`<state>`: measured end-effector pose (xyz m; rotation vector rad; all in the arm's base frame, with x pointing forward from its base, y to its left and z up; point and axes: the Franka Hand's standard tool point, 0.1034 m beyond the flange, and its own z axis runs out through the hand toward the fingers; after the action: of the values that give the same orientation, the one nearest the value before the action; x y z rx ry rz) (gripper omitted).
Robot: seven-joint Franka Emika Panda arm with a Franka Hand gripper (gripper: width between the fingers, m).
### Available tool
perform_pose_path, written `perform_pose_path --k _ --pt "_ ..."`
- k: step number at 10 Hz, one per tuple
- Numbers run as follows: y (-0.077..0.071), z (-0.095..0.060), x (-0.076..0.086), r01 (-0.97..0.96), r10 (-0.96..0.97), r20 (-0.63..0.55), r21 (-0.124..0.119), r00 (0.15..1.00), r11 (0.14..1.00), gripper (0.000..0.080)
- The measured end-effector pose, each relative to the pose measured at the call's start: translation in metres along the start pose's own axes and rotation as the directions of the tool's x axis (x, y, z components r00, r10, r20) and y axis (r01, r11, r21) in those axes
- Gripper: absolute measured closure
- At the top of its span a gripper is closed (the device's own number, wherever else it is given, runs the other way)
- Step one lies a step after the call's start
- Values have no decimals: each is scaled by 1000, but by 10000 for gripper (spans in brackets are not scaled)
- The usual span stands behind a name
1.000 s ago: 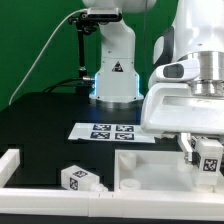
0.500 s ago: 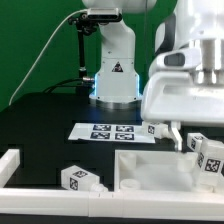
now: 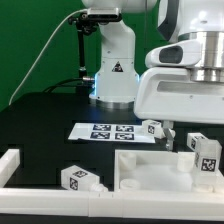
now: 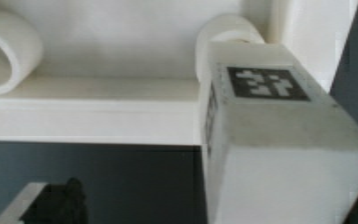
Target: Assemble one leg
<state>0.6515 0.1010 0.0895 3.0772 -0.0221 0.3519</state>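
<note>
The claw (image 3: 172, 128) is wide open and holds nothing. The leg (image 3: 204, 154) stands upright just below it on the big white panel (image 3: 150, 168).

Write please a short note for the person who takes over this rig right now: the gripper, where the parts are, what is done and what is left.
Gripper: open, holding nothing, raised just above the panel.
Leg: released, standing on the big white panel at the exterior view's right, tag facing the camera. Whether it is fully seated cannot be told.
Other legs: one on the table in front, one beside the marker board.
Done: leg placed on the panel.
Left: check that it is seated and tighten it if needed.
</note>
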Motion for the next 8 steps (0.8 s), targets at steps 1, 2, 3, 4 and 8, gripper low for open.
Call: perform_pose_path --k 1,2,3,4,8 --pt "-3 3 -5 -12 12 76 -6 997 1000 151" --pt "-4 4 -3 -22 23 98 -8 995 1000 151" --pt "-10 4 -4 -36 37 94 -5 995 999 151" --pt "-12 3 -1 -37 37 68 2 997 999 151" --pt "-8 1 -3 -50 49 49 9 998 999 151"
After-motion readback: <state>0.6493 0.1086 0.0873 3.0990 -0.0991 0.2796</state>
